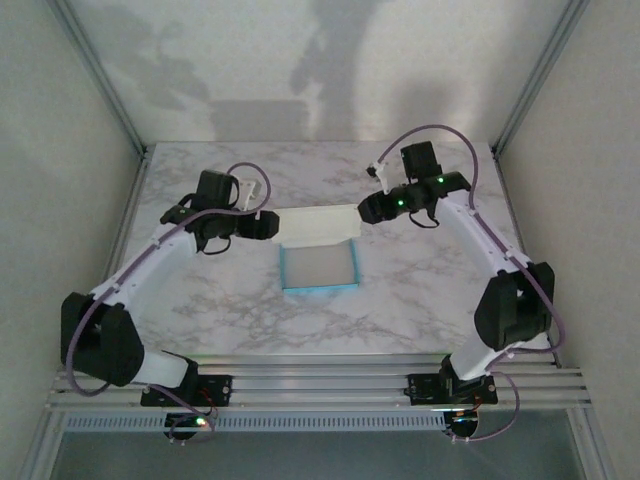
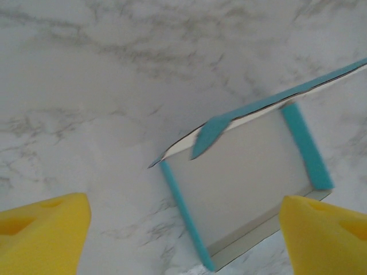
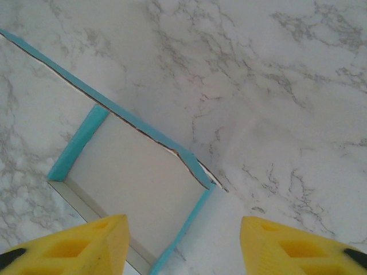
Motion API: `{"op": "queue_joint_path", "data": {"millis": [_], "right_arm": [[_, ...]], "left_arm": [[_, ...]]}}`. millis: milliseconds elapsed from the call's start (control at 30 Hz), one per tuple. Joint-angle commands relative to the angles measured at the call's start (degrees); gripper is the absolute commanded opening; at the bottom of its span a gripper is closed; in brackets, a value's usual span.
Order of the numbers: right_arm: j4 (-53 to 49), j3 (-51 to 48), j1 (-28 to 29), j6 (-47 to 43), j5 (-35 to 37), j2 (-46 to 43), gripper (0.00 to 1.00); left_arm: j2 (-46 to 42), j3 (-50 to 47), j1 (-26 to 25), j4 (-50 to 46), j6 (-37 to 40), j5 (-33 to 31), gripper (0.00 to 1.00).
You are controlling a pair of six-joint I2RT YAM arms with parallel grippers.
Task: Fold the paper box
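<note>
Looking across the table (image 1: 430,290), you find the paper box (image 1: 318,265) near its middle: a shallow tray, off-white inside, turquoise along its low walls. Its long back flap (image 1: 315,226) runs left to right along the side nearest the table's far edge. The left hand (image 1: 268,226) hangs at that flap's left end and the right hand (image 1: 366,208) at its right end, both about equally near. Both are parted and grip nothing, and the left looks wider. One turquoise corner tab (image 2: 207,136) leans inward.

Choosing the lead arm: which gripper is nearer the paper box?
Left, narrowly: the left gripper is beside the paper box, at its far-left corner; the right gripper is off its far-right corner, slightly farther back.
</note>
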Motion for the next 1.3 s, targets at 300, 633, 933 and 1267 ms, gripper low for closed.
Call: {"op": "queue_joint_path", "data": {"millis": [300,633,933,1267], "right_arm": [[-7.57,10.00,-0.17,-7.44,-3.22,12.00,0.47],[-7.19,11.42,0.59,-8.13,-2.35,15.03,0.40],[-6.63,11.07,1.92,-7.81,-1.77,15.38,0.28],[-5.25,8.44,2.18,-5.12,1.51,14.01,0.12]], "left_arm": [[8.99,9.56,0.43,-11.12,13.42,3.77,0.64],[15.11,17.34,0.57,-13.91,15.53,3.09,0.50],[16.99,18.82,0.56,-15.77,16.19,5.56,0.39],[16.65,18.39,0.51,-16.61,14.95,5.44,0.36]]}}
